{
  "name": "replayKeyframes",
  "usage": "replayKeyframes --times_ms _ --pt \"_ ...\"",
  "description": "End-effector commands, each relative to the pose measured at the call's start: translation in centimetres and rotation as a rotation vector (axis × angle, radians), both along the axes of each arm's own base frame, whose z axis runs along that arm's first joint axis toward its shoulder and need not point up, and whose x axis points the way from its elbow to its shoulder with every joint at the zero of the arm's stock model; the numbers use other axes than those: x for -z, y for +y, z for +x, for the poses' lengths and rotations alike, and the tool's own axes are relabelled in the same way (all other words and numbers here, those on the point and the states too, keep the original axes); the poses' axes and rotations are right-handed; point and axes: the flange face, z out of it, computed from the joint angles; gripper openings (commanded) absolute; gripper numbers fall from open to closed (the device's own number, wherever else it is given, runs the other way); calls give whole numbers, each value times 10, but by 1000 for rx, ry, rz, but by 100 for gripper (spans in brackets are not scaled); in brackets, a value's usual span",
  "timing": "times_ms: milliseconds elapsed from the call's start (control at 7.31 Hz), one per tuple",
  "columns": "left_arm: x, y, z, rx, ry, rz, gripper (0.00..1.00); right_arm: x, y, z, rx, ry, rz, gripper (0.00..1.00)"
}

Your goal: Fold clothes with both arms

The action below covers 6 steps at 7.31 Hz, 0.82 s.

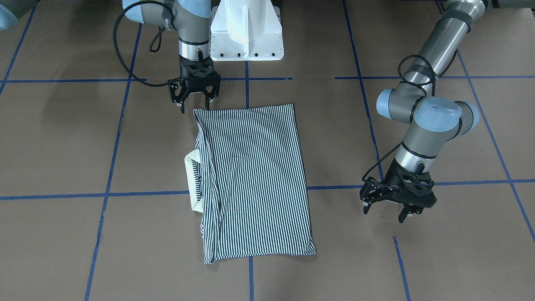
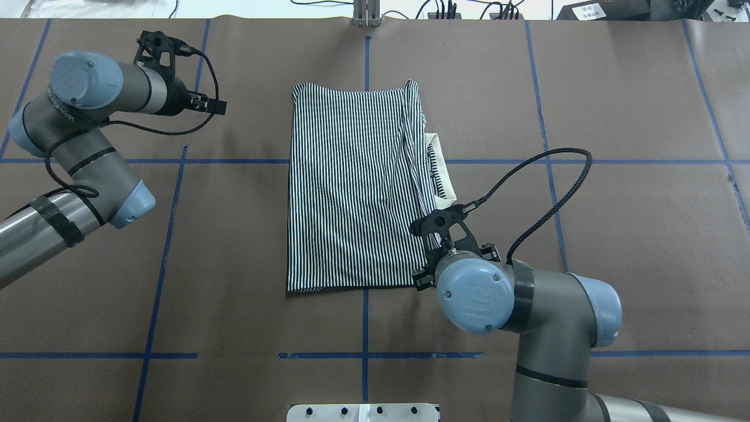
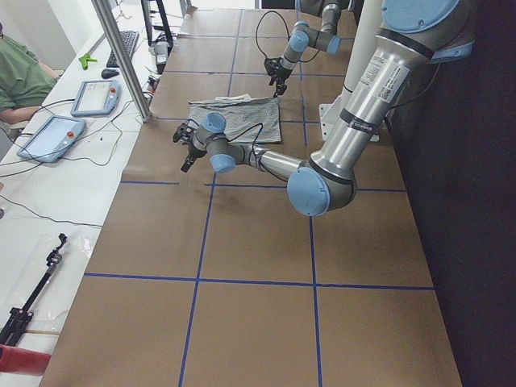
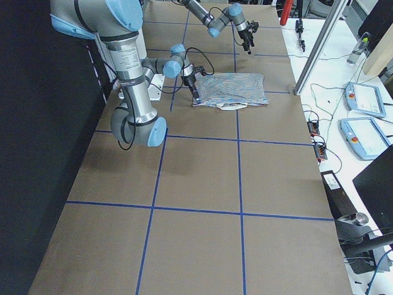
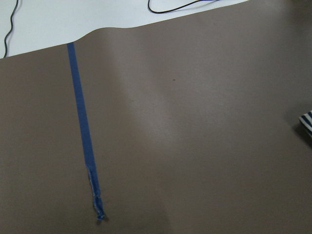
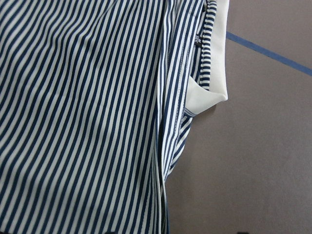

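Observation:
The striped polo shirt (image 1: 255, 179) lies folded into a flat rectangle mid-table, also in the overhead view (image 2: 351, 187). Its cream collar (image 1: 193, 179) sticks out of one long side, on the robot's right (image 2: 442, 170). My right gripper (image 1: 194, 106) is open and empty, hovering just above the shirt's corner nearest the base (image 2: 436, 231). Its wrist view shows the stripes (image 6: 83, 122) and the collar (image 6: 214, 73). My left gripper (image 1: 384, 214) is open and empty over bare table, well clear of the shirt (image 2: 153, 46). Its wrist view catches only a shirt corner (image 5: 307, 122).
The white pedestal base (image 1: 246, 29) stands at the robot's edge of the table. Blue tape lines (image 1: 113, 159) grid the brown table cover. Beyond the far edge are a metal post (image 3: 121, 56) and pendant tablets (image 3: 48, 137) on a white bench.

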Motion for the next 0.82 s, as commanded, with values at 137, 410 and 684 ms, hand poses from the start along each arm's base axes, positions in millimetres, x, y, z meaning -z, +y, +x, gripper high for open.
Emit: replayKeyframes --times_ms 137,410,684 --pt "57 95 36 -60 182 -139 100 -7 -7 36 -55 -352 -136 100" --pt "80 210 65 -90 257 -270 100 -8 -7 39 -115 -414 -194 100" --pt "84 285 111 -34 325 -405 99 -8 -10 41 -126 -416 -194 100"
